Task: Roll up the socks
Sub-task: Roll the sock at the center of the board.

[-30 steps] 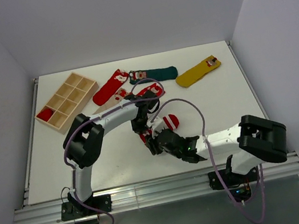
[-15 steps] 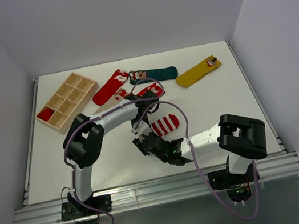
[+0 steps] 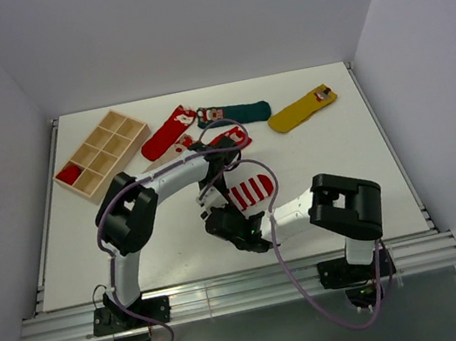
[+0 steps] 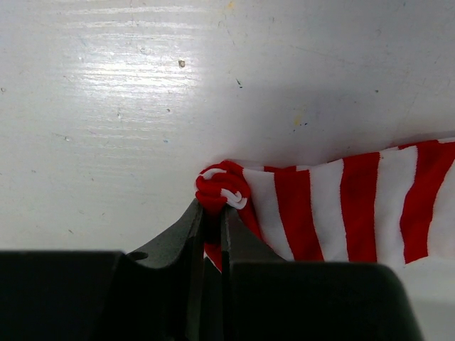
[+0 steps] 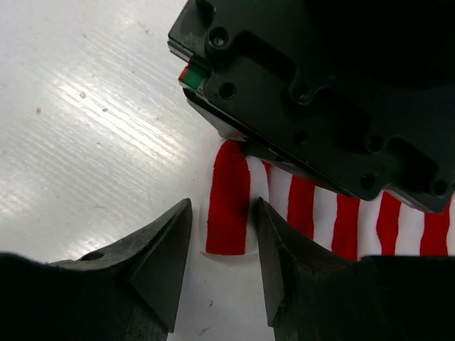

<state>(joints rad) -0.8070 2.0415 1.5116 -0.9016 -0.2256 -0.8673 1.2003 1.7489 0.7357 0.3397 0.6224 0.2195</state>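
Red-and-white striped, the sock [image 3: 251, 191] lies flat near the middle of the white tabletop [image 3: 345, 159], well away from every edge. The left tool [image 4: 213, 207] is clenched on a small bunched knot of fabric at one corner of the sock's end, its two fingers pressed almost together. The right tool [image 5: 222, 213] stands released, its fingers [image 5: 163, 249] spread to either side of the same end of the sock. The red end stripe lies between them, just beside one finger and apart from the other. The body of the left tool hangs close above. Bare tabletop stretches to the left of this spot and towards the near edge, and the right-hand part of the surface is open too. Toward the far edge lie a red sock [image 3: 167, 133], a dark green sock [image 3: 236, 114] and a mustard yellow sock [image 3: 303, 109]. A wooden compartment tray [image 3: 101, 154] sits at the far left corner, close to the left edge.
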